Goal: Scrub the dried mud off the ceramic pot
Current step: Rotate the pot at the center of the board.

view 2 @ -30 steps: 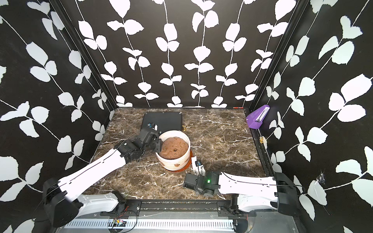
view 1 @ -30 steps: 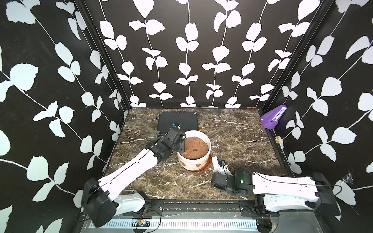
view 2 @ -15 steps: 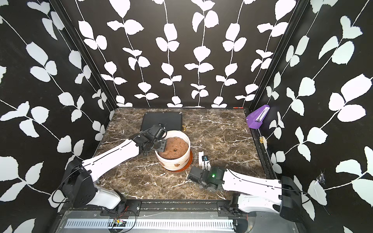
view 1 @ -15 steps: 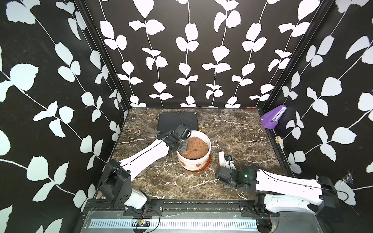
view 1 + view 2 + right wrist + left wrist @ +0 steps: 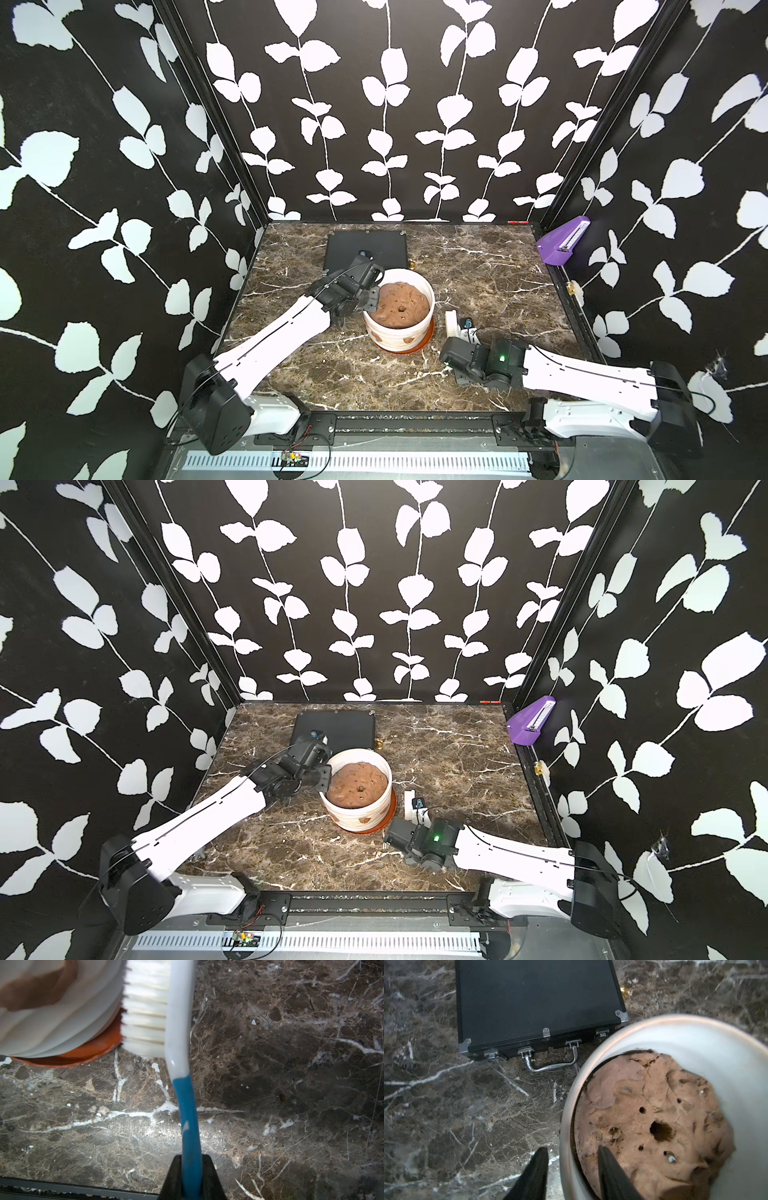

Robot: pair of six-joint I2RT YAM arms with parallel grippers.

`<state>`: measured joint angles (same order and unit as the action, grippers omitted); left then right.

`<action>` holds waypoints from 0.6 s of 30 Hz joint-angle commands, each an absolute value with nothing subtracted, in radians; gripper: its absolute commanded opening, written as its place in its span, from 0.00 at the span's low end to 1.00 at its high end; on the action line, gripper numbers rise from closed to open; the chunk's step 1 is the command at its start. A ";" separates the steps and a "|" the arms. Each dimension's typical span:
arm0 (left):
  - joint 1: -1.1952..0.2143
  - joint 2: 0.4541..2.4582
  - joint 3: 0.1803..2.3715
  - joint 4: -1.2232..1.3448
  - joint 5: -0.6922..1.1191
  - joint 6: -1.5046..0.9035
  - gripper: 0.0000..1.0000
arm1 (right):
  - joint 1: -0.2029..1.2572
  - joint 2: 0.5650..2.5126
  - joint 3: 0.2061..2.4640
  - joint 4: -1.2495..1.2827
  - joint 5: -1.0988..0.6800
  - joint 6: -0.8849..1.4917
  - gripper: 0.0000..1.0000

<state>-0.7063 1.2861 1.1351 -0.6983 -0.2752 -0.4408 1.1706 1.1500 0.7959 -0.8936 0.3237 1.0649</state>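
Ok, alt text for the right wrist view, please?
The right gripper has its jaws shut on the blue handle of a white-headed brush, whose bristles point at the ribbed side of the ceramic pot, near or just touching it. A brown patch of dried mud shows on the pot's wall; the pot stands on an orange saucer on the marble table.

Both arms wear long white shells cut with thin dark slots: the left arm (image 5: 274, 345) and the right arm (image 5: 582, 374). Each begins at a bulky black joint block (image 5: 216, 411) and ends in a black wrist. A thin black cable (image 5: 332, 279) arcs over the left wrist. A small green light (image 5: 502, 358) glows on the right wrist. The left gripper (image 5: 572, 1147) has black, tapering fingers (image 5: 535, 1176).
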 commanded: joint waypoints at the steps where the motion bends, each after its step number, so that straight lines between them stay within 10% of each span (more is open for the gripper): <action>1: -0.707 1.254 1.096 -0.709 -0.302 -0.498 0.34 | 1.164 1.130 0.801 -0.879 0.334 1.057 0.00; 18: -0.707 1.299 1.045 -0.676 -0.265 -0.541 0.01 | 1.132 1.236 0.791 -0.595 0.253 0.919 0.00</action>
